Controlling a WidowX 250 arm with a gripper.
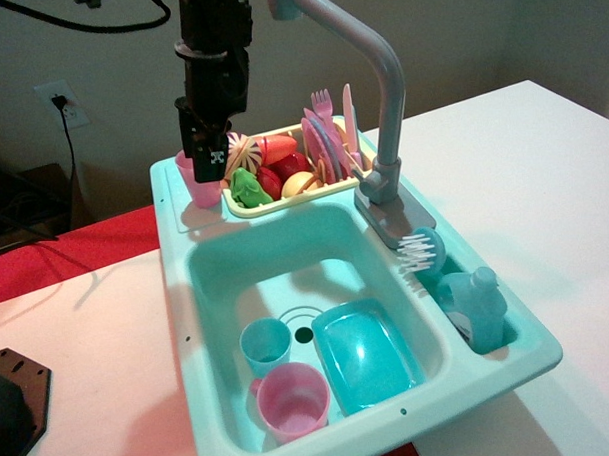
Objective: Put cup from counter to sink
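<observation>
The slim pale pink cup [189,185] stands upright on the turquoise counter ledge [202,220] at the back left corner of the sink unit. My black gripper [209,167] hangs straight down over it. Its front finger with a white marker covers the cup's upper right side and rim, so only the cup's left part and bottom show. Whether the jaws are closed on the cup is hidden by the finger. The deep turquoise sink [286,261] lies just in front, with a round drain and the tall grey faucet [380,85].
In the basin lie a small teal cup [265,345], a wider pink cup [293,401] and a teal tray [364,352]. The yellow dish rack [284,201] full of toy food and cutlery stands right of the cup. A blue bottle [474,302] and brush [420,250] sit at the right.
</observation>
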